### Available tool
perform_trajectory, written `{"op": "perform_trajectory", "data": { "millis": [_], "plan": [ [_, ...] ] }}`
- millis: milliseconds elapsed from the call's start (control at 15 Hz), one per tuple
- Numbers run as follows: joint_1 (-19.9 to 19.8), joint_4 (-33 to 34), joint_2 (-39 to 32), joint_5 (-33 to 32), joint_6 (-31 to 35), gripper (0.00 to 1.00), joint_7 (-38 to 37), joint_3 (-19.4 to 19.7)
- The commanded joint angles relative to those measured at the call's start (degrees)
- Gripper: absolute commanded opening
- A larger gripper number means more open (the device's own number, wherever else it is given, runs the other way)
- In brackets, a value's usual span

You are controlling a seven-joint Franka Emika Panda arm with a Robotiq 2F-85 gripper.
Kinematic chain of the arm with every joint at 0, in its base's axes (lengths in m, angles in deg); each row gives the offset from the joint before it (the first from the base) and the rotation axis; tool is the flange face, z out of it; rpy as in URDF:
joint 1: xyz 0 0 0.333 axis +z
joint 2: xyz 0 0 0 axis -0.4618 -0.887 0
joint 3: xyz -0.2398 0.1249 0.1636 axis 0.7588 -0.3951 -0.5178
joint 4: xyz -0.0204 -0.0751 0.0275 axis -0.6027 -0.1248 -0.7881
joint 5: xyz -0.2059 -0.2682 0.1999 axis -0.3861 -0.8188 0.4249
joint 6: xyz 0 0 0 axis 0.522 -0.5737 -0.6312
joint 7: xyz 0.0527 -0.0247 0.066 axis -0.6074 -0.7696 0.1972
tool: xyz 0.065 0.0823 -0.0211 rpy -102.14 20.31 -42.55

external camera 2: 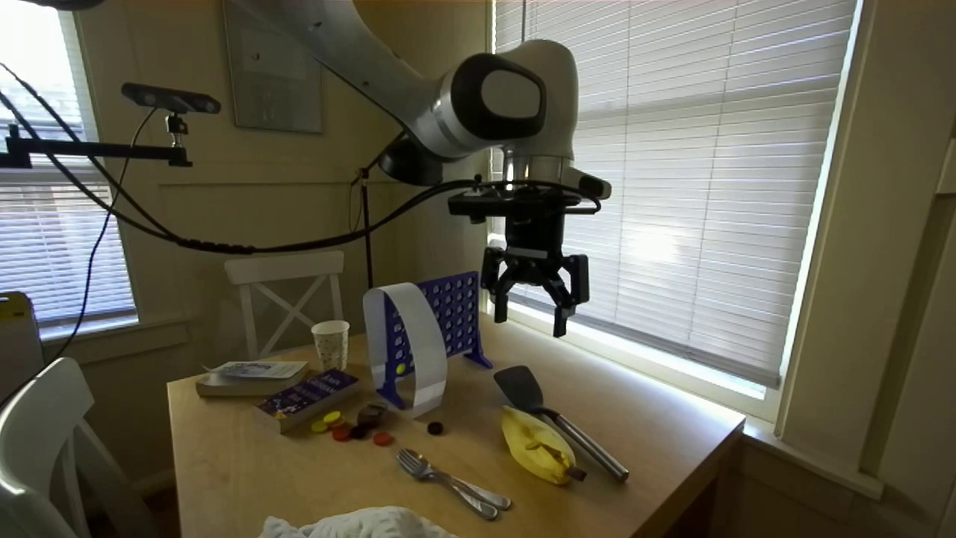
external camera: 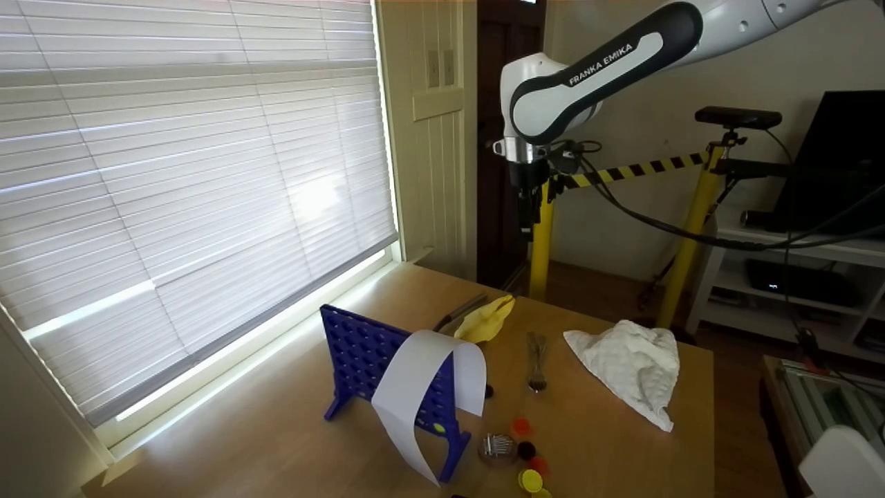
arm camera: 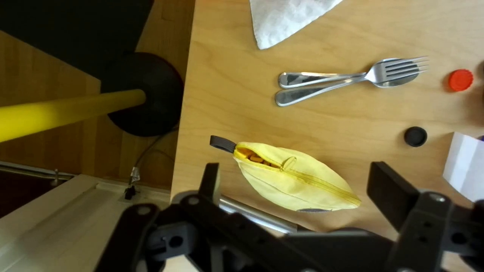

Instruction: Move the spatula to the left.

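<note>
Window blinds (external camera: 207, 138), white and bright with daylight, stand alongside a light wooden table (external camera 2: 246, 463). Over it, in both exterior views, the robot arm (external camera: 601, 76) holds its gripper (external camera 2: 530, 317) pointing down, well apart from the tabletop, the two fingers (external camera 2: 560, 321) spread wide. On the table lies the spatula (external camera 2: 565, 425), on the side of a yellow banana-shaped pouch (arm camera: 298, 177) that is nearer the blinds. Its dark blade points toward a blue game rack (external camera 2: 455, 314) and its metal handle runs toward the table's edge. Pouch and handle are close together; whether they touch I cannot tell. In the wrist view the gripper covers part of the spatula. The pouch has a dark loop at one end, and its zip is partly undone, with orange pieces showing inside. Near it, a fork (arm camera: 372, 74) lies across a spoon (arm camera: 310, 77), tines over the bowl, and a crumpled white cloth (external camera: 632, 366) rests beyond them. The rack is upright, with a strip of white paper (external camera: 418, 366) arched over it. Around its foot are scattered a black disc (arm camera: 415, 136), a red disc (arm camera: 460, 80), a yellow disc (external camera 2: 332, 417) and several more. Just beside these, in an exterior view, lies a purple book (external camera 2: 310, 398), with a patterned paper cup (external camera 2: 331, 345) standing close by.
</note>
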Motion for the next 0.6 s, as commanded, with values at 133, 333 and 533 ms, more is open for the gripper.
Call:
{"op": "perform_trajectory", "data": {
  "millis": [133, 333, 533],
  "plan": [
    [-5.21, 8.61, -12.16, 8.90, 8.74, 1.00, 12.07, -5.93],
    [-6.75, 13.28, -18.64, 6.70, 14.45, 1.00, 18.99, -8.19],
    [-8.97, 17.57, -23.99, 7.16, 18.16, 1.00, 28.08, -11.26]
  ]
}}
